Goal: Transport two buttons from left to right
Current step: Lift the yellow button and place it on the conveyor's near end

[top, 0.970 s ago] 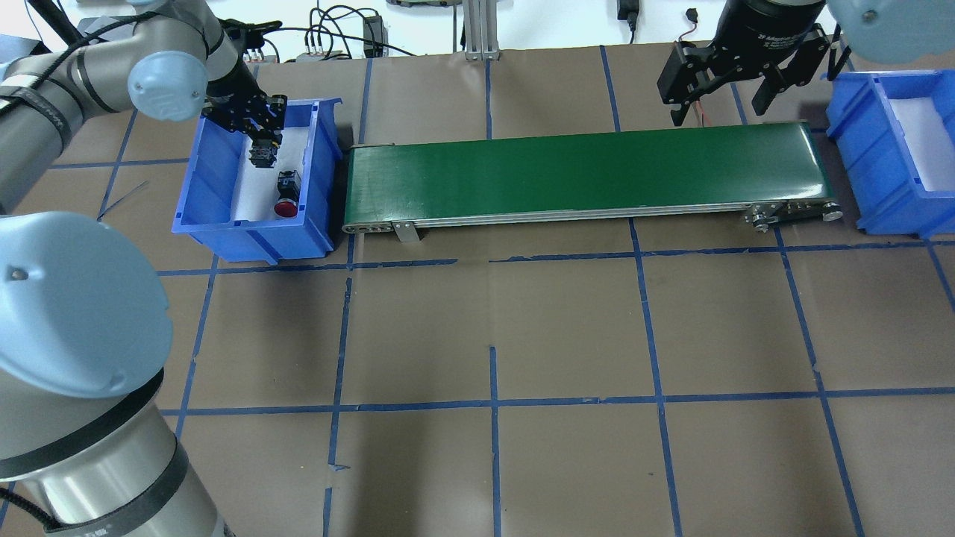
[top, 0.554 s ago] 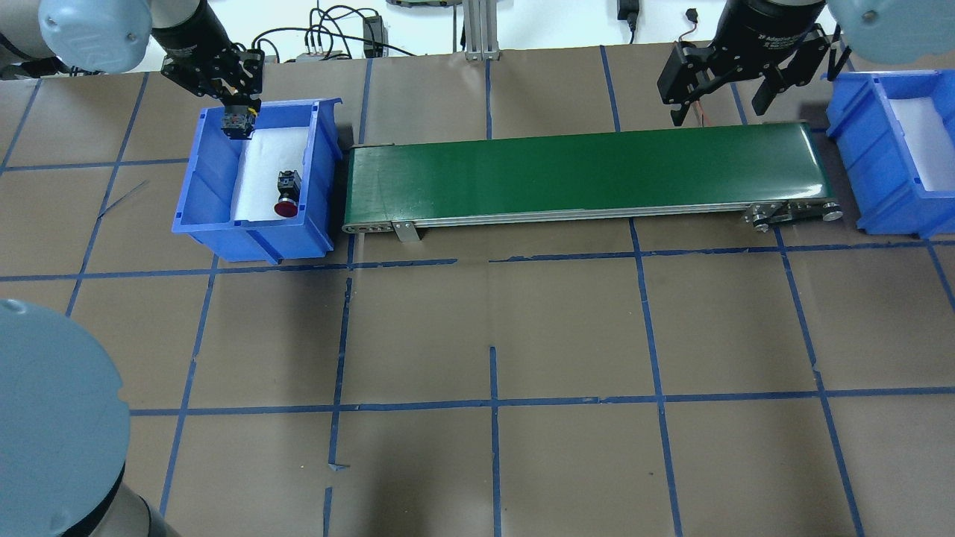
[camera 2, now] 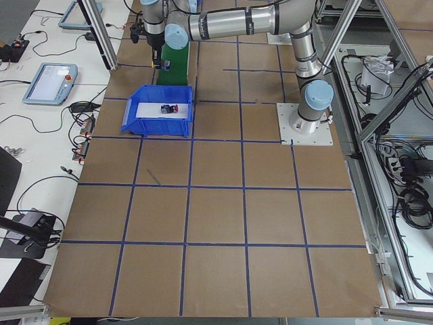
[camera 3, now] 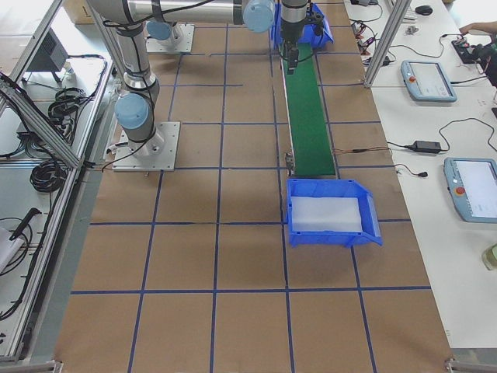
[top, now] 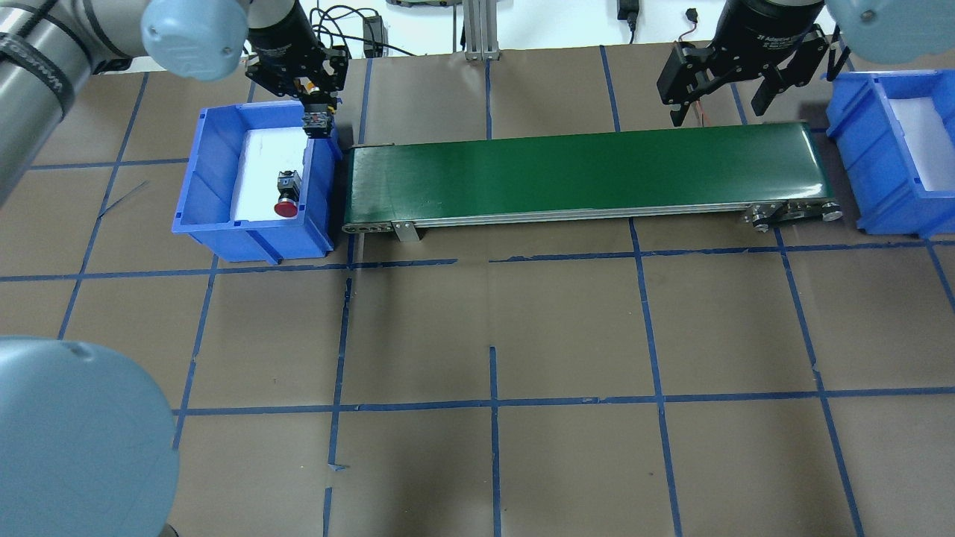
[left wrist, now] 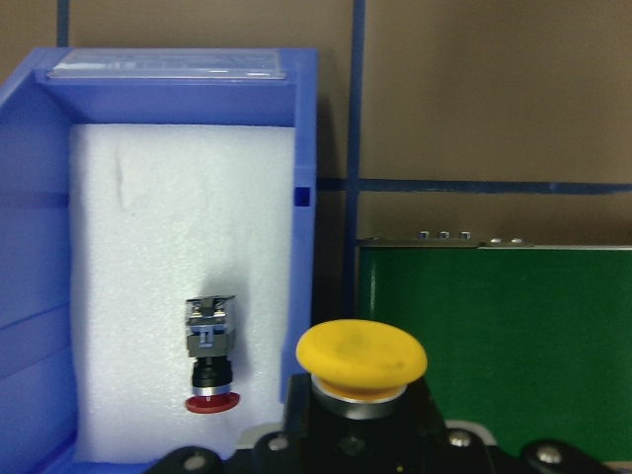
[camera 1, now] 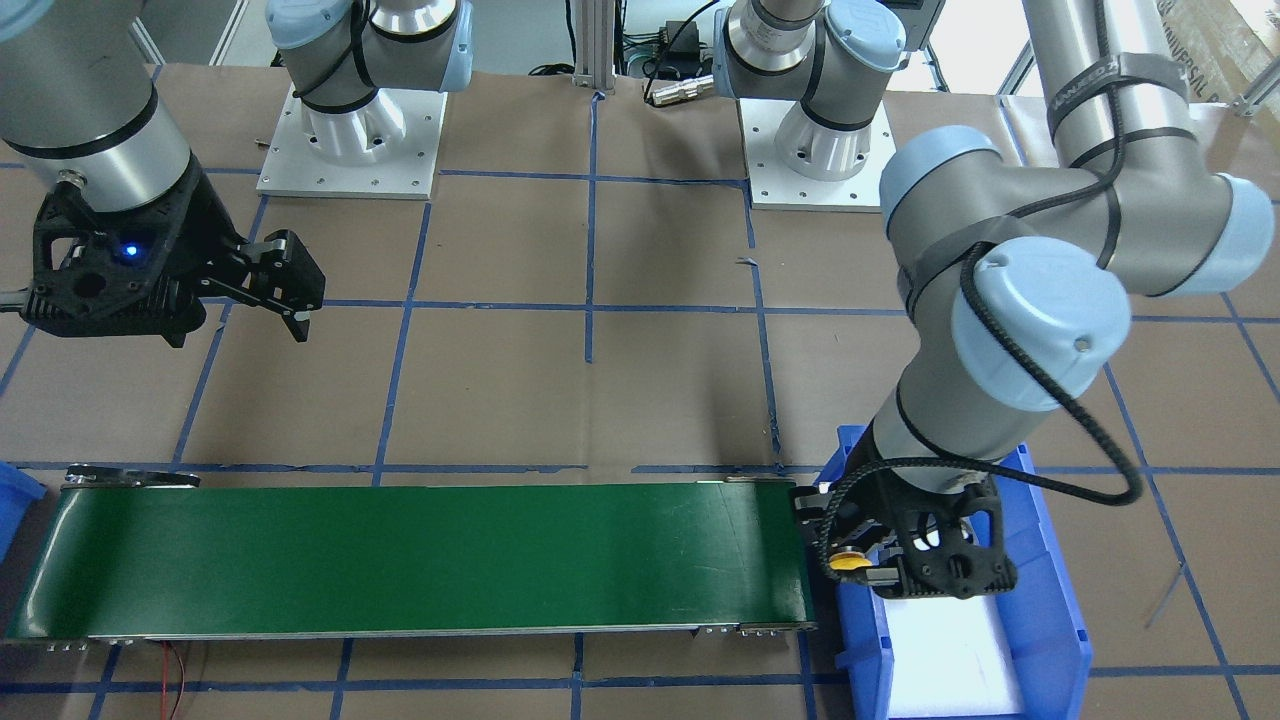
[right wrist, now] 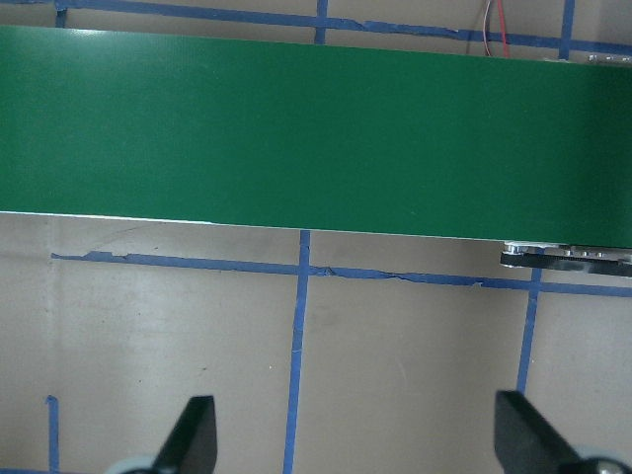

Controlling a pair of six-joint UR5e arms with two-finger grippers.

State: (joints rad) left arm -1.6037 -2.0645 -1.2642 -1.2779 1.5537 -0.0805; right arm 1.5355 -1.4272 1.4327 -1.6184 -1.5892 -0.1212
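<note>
Overhead: the left pincer (top: pixel 316 112) pinches the yellow button (top: pixel 318 124) above the belt-side wall of the left bin (top: pixel 195 171), dark body toward the robot. The red button (top: pixel 286 195) lies on that bin's foam, lengthwise, cap toward the robot. The right pincer (top: pixel 720 104) hangs spread beside the conveyor belt (top: pixel 582 171).

Left wrist: the yellow cap fills the foreground and hides the body.

Right wrist: the fingers (right wrist: pixel 195 434) stand wide apart above the desk (right wrist: pixel 395 336).

Push-buttons: 2, namely yellow button (left wrist: pixel 361 357) and red button (top: pixel 286 195).
Blue bins: 2, left bin (top: pixel 213 168) and right bin (top: pixel 888 212).
Green conveyor (top: pixel 582 168): 1.
Grippers: 2, left gripper (top: pixel 316 118) and right gripper (top: pixel 720 103).
White foam liners: apparently 2, one in each bin.
</note>
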